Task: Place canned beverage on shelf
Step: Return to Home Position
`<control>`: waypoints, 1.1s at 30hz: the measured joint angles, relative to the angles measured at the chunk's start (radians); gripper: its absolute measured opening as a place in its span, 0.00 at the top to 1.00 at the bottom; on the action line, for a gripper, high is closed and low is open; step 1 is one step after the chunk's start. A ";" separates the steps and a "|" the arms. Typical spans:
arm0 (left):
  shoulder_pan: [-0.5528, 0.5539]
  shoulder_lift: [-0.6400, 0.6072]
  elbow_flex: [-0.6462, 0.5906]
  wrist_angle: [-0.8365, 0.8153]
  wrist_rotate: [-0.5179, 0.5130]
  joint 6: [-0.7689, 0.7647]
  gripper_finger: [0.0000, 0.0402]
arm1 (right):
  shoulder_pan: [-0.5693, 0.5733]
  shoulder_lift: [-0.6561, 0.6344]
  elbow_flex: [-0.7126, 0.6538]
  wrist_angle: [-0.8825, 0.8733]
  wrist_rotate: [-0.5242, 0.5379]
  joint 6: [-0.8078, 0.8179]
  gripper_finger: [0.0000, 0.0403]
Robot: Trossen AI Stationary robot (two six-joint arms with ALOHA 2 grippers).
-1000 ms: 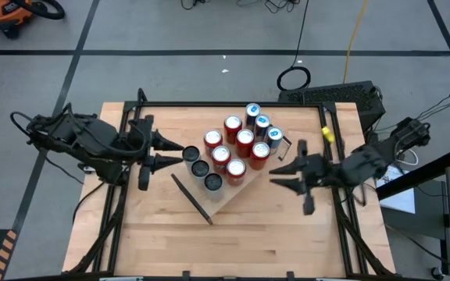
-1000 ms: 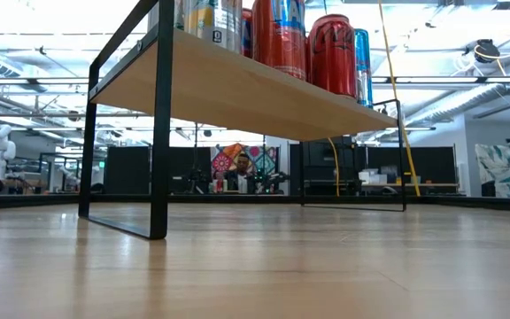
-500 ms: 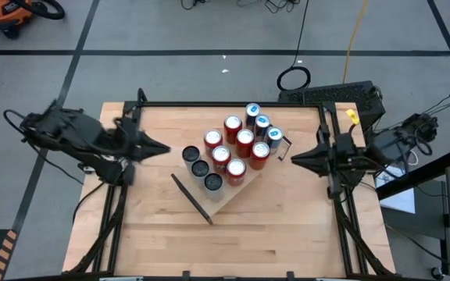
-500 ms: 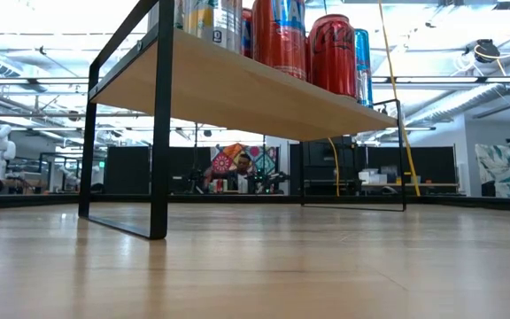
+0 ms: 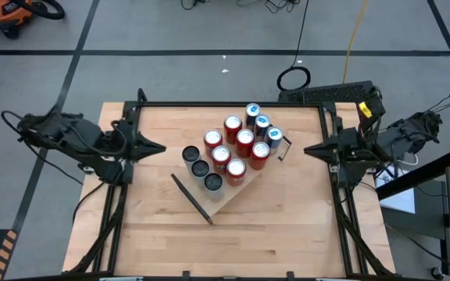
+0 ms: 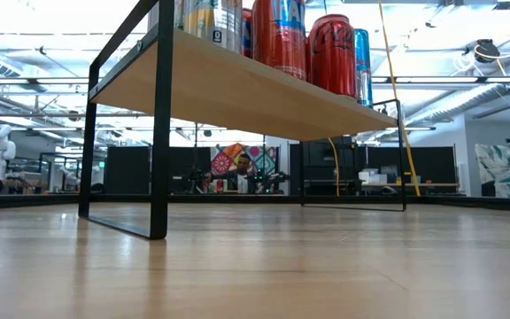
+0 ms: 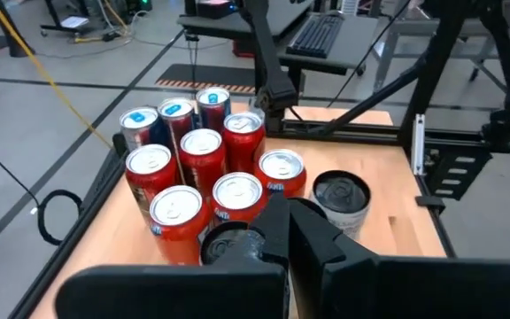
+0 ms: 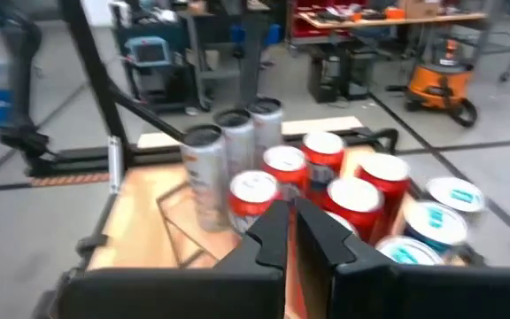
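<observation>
The shelf (image 5: 226,197) stands slantwise on the middle of the table, with black brackets at its ends. Its board (image 6: 237,89) shows from below in the low view. Several cans stand upright on it: red ones (image 5: 237,148), blue ones (image 5: 260,125) and dark-topped ones (image 5: 201,168). My left gripper (image 5: 162,148) is shut and holds nothing, left of the cans near the table's left edge. My right gripper (image 5: 308,150) is shut and holds nothing, right of the cans near the table's right edge. The wrist views show the shut fingertips (image 7: 286,221) (image 8: 290,221) short of the cans (image 7: 202,168) (image 8: 326,177).
A black frame (image 5: 233,105) runs around the tabletop. A keyboard (image 5: 342,92) sits off to the right of the table. Bare tabletop (image 5: 233,246) lies between the shelf and the near edge.
Both grippers have shut on nothing and drawn back from the cans. The left went toward the table's left edge. The right went toward the right edge and a little toward the far edge. The cans and the shelf have stayed where they were.
</observation>
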 joint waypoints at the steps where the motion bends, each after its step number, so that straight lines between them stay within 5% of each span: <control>1: 0.000 -0.005 -0.022 0.018 -0.005 0.000 1.00 | 0.000 -0.005 0.000 -0.020 0.017 0.000 1.00; 20: -0.061 -0.186 -0.554 0.513 -0.010 0.058 1.00 | 0.000 -0.066 -0.015 -0.166 0.029 -0.030 1.00; 29: -0.137 -0.222 -0.690 0.778 0.068 0.211 1.00 | 0.000 -0.189 -0.253 0.046 -0.269 -0.081 1.00; 33: -0.145 -0.243 -0.701 0.785 -0.005 0.191 1.00 | 0.000 -0.254 -0.355 0.181 -0.315 -0.105 1.00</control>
